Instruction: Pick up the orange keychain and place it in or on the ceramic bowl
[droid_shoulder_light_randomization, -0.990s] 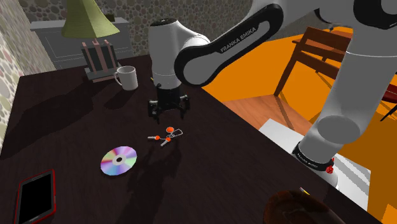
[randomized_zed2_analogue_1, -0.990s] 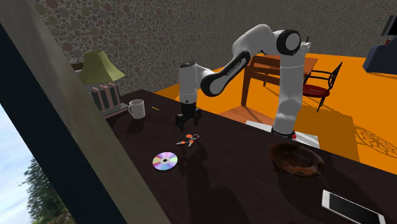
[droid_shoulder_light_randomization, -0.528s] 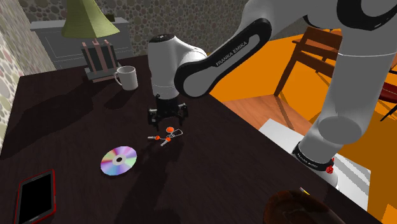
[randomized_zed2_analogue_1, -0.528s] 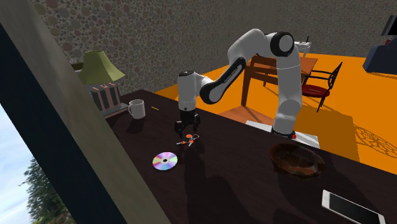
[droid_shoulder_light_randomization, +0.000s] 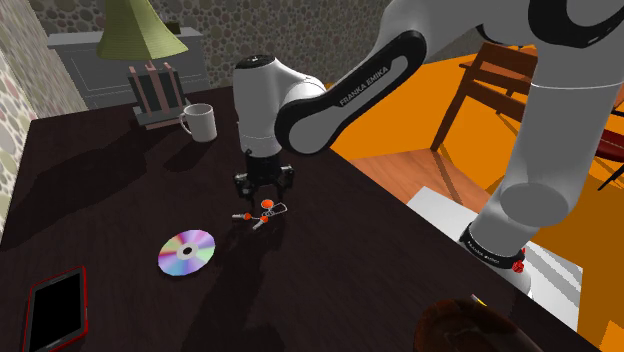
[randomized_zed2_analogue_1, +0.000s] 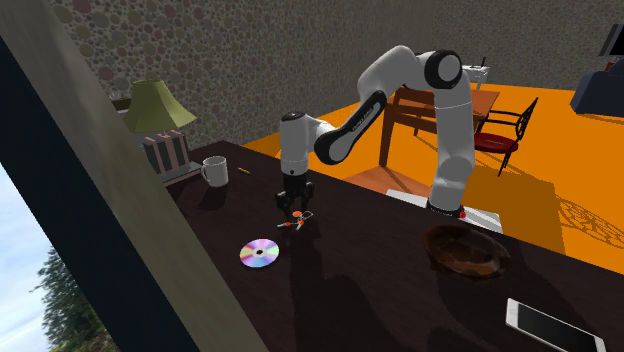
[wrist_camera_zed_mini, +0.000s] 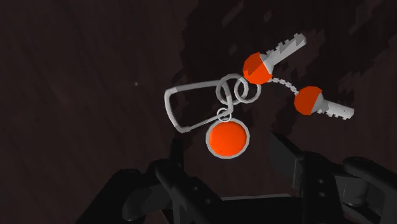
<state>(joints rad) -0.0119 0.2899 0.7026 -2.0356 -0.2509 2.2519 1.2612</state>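
Observation:
The orange keychain (droid_shoulder_light_randomization: 265, 210) lies flat on the dark table (droid_shoulder_light_randomization: 100, 200): a round orange tag (wrist_camera_zed_mini: 227, 139), a silver clip, rings and two orange-headed keys (wrist_camera_zed_mini: 267, 63). My black gripper (droid_shoulder_light_randomization: 265, 197) points straight down just over it, also seen from across the room as gripper (randomized_zed2_analogue_1: 295, 208) above keychain (randomized_zed2_analogue_1: 294, 222). In the wrist view the gripper (wrist_camera_zed_mini: 230, 159) has its fingers (wrist_camera_zed_mini: 175, 175) apart on either side of the round tag, not touching it. The brown bowl (droid_shoulder_light_randomization: 470, 328) sits near the stand, the same bowl (randomized_zed2_analogue_1: 465, 250) lying toward the second exterior view's right.
A rainbow CD (droid_shoulder_light_randomization: 186, 250) lies just beside the keychain. A white mug (droid_shoulder_light_randomization: 200, 122), a book rack (droid_shoulder_light_randomization: 155, 95) and a green lamp (droid_shoulder_light_randomization: 135, 28) stand at the table's far end. A red-edged tablet (droid_shoulder_light_randomization: 55, 308) and a white phone (randomized_zed2_analogue_1: 553, 328) lie near the edges.
The gripper has come down from above the table to just above the keychain, and its fingers have drawn closer together. The keychain has not moved.

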